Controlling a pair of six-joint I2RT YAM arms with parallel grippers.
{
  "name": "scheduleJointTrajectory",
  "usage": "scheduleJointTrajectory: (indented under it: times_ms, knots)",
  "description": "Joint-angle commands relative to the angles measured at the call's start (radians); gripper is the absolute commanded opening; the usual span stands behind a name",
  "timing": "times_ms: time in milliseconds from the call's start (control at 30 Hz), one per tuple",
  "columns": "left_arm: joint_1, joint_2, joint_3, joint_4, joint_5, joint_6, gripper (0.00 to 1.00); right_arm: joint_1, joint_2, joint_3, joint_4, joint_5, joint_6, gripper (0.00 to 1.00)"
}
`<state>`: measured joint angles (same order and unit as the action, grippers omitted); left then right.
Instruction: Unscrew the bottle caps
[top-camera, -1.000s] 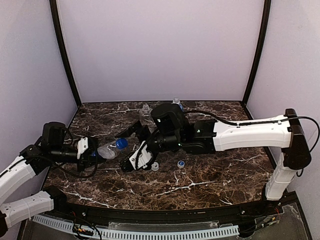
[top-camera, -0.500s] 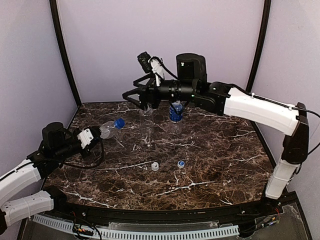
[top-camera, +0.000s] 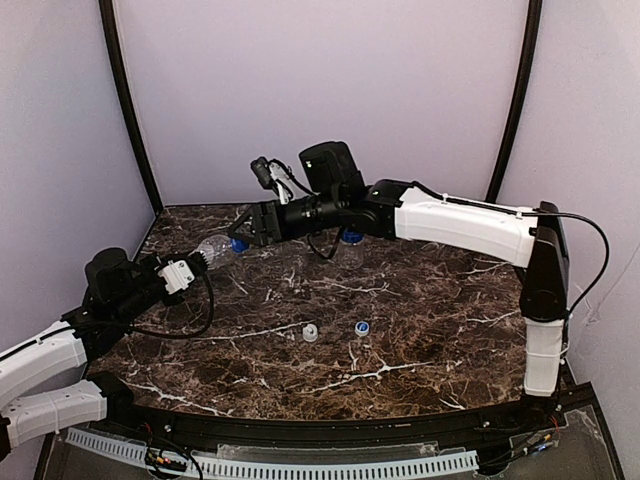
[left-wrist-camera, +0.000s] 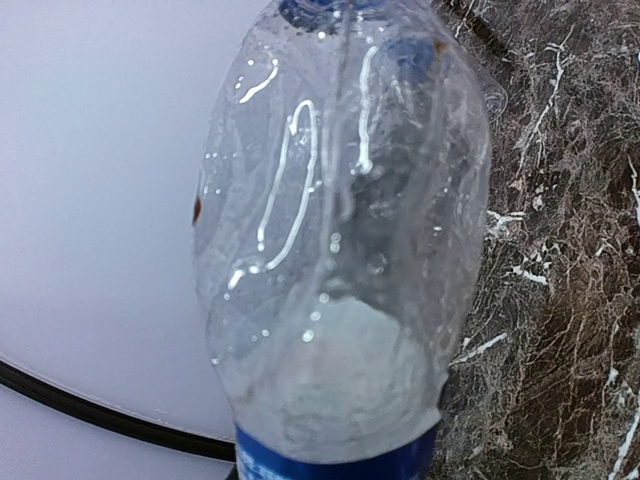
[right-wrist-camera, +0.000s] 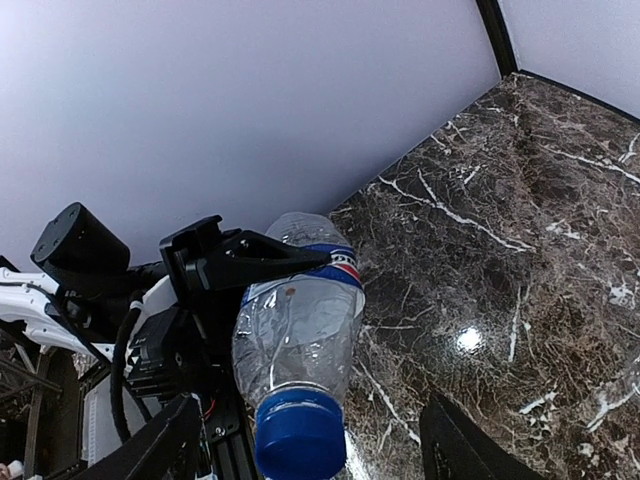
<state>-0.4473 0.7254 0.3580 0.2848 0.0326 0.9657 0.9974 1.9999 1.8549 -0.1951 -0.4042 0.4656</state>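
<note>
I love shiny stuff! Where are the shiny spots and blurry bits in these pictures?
Left wrist view: white light streaks run down the bottle, which looks blurry. Right wrist view: a bright glare spot on the table; the blue cap looks sharp.

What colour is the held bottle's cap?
Blue cap on the bottle; right wrist view shows it best.
</note>
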Motion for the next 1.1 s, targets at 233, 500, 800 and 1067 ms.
scheduleJointTrajectory:
  times_ms: [233,500,800,1067]
  knots:
    - [-0.004,0.003,-0.017,0.036,-0.020,0.013,0.22,0.003,0.031,0.048,-0.061,-0.034,0.016,0.65]
    - [-0.004,0.006,-0.017,0.043,-0.015,0.016,0.22,0.009,0.039,0.049,-0.090,-0.047,0.004,0.58]
    - [-0.004,0.004,-0.017,0.036,-0.002,0.012,0.22,0.009,0.052,0.076,-0.095,-0.052,-0.015,0.37]
    - [-0.004,-0.018,0.025,-0.187,0.200,-0.044,0.21,0.017,0.012,0.053,-0.088,-0.084,-0.276,0.00]
